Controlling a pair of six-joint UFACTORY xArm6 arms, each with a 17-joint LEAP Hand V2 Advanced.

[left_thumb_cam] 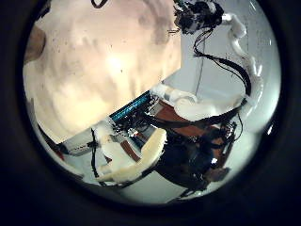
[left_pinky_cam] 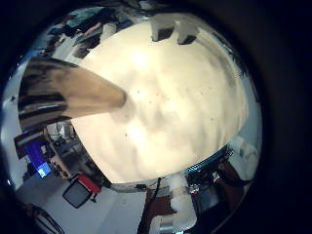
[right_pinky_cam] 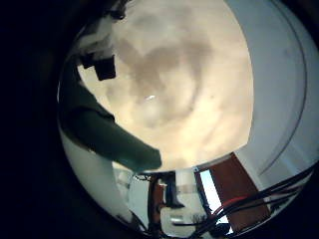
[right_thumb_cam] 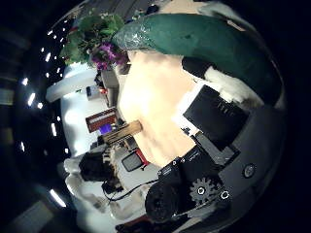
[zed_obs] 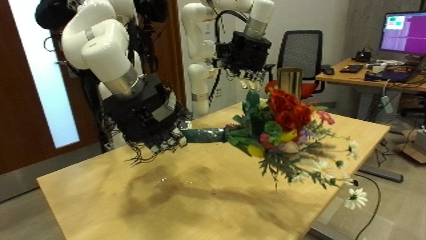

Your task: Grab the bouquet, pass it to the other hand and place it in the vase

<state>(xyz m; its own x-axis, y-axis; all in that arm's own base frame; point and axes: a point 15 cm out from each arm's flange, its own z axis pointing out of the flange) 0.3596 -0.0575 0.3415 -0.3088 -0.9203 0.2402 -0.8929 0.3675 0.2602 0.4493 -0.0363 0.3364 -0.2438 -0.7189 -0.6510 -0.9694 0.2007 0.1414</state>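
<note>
My right hand (zed_obs: 151, 120) is curled round the dark green wrapped stem of the bouquet (zed_obs: 286, 135), gripping it near the low end and holding it out almost level above the wooden table (zed_obs: 160, 200), clear of the surface. The flowers fan away from my fingers toward the far side of the table: red and orange heads bunched at the top, paler blooms and green leaves drooping lower, one white daisy hanging just past the table's edge. Beyond the blooms stands the vase (zed_obs: 288, 80), tall and brassy, upright on the far part of the table, just behind the topmost flowers. My left hand (zed_obs: 246, 50) hangs above the table beside that vase, fingers relaxed and pointing down, holding nothing. From my right thumb-side palm I see the green wrap (right_thumb_cam: 185, 39) running close past my fingers to the purple and green heads, which the outside view shows clear of my hand. My left little-finger-side palm looks down on the vase (left_pinky_cam: 73, 93) standing on bare tabletop
</note>
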